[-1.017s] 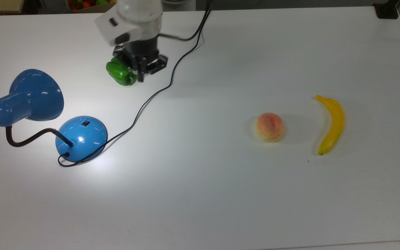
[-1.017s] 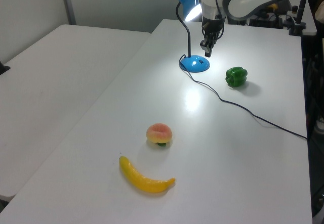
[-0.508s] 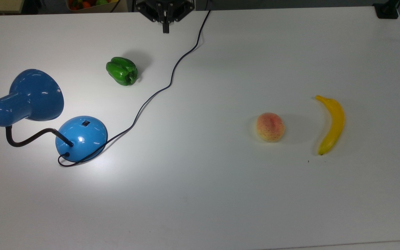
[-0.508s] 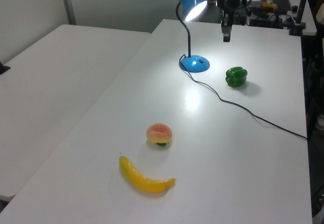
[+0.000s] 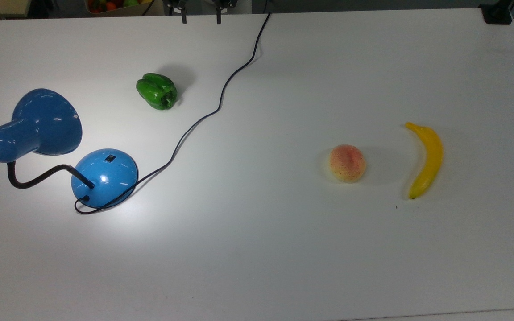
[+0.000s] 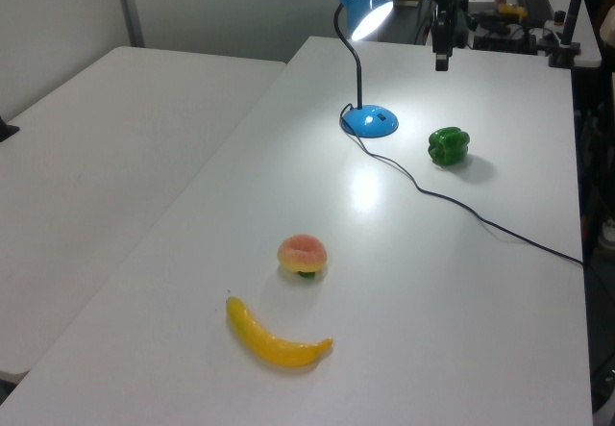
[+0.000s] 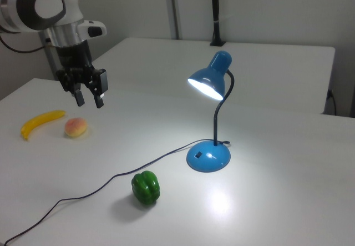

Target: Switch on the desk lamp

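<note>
On the bench (image 5: 283, 249), the lamp (image 7: 213, 85) stands lit at the top view's left, its base (image 5: 104, 177) beside the pepper (image 5: 157, 91). The gripper (image 7: 89, 96) hangs high, fingers (image 7: 99, 100) spread and empty, well apart from the switch (image 5: 111, 158).

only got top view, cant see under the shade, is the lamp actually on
observer: Yes. In the right view the desk lamp has a brightly glowing shade opening, facing down at the table.
operator: and the hand, i just see two tips at the top edge, how high is it
observer: The hand hangs well above the table in the right view, empty, fingers apart, far off to the right view's left of the lamp.
</note>
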`<state>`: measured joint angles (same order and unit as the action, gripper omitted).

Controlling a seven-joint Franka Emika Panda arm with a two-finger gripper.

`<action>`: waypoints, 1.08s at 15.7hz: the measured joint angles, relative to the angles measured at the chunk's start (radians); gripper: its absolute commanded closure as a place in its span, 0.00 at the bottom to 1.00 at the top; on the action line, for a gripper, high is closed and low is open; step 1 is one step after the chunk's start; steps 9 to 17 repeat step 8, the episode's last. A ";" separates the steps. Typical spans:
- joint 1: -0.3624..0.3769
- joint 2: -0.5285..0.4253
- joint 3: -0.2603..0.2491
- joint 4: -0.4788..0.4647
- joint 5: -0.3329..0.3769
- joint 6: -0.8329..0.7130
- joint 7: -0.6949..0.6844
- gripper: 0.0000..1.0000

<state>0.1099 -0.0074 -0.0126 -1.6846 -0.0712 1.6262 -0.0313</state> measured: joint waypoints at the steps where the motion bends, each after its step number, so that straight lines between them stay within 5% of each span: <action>1: 0.000 -0.005 0.000 0.000 0.000 0.000 0.000 0.00; 17: -0.007 -0.018 -0.012 0.065 0.000 0.000 0.000 0.00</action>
